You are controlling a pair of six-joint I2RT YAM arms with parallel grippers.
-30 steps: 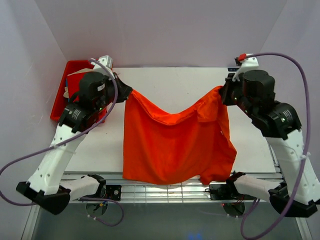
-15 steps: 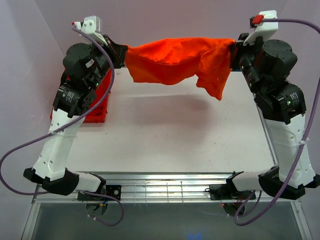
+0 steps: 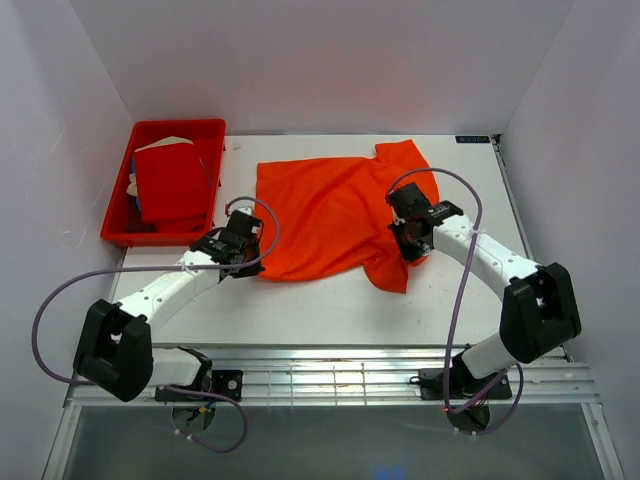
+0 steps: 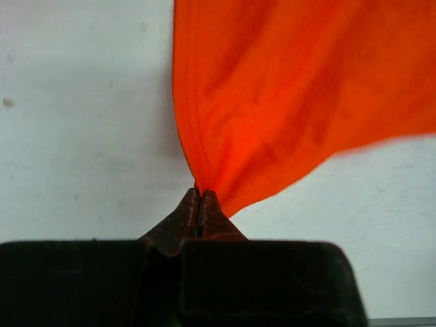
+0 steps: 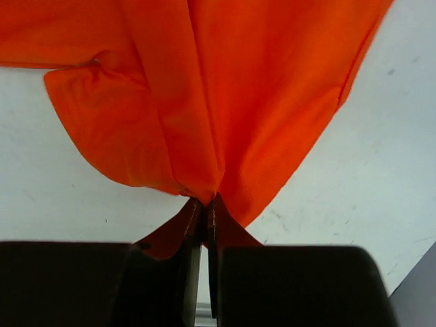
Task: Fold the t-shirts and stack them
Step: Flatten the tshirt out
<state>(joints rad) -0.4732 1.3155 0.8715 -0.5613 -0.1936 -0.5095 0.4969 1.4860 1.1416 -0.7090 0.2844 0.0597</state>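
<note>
The bright orange t-shirt (image 3: 325, 215) lies spread flat on the white table, collar end toward the right. My left gripper (image 3: 247, 247) is low at the shirt's near left corner and shut on its hem, which shows in the left wrist view (image 4: 199, 192). My right gripper (image 3: 408, 235) is low at the shirt's right side and shut on bunched cloth, which shows in the right wrist view (image 5: 204, 199). The deeper red t-shirt (image 3: 170, 182) lies folded in the red tray (image 3: 118, 198) at the back left.
The red plastic tray stands against the left wall at the back. A metal grille (image 3: 330, 380) runs along the table's near edge. Purple cables (image 3: 470, 215) loop over both arms. White walls close in the left, back and right.
Both arms have dropped from holding the orange shirt high at the back to low over the table. The shirt now lies flat instead of hanging between the grippers.
</note>
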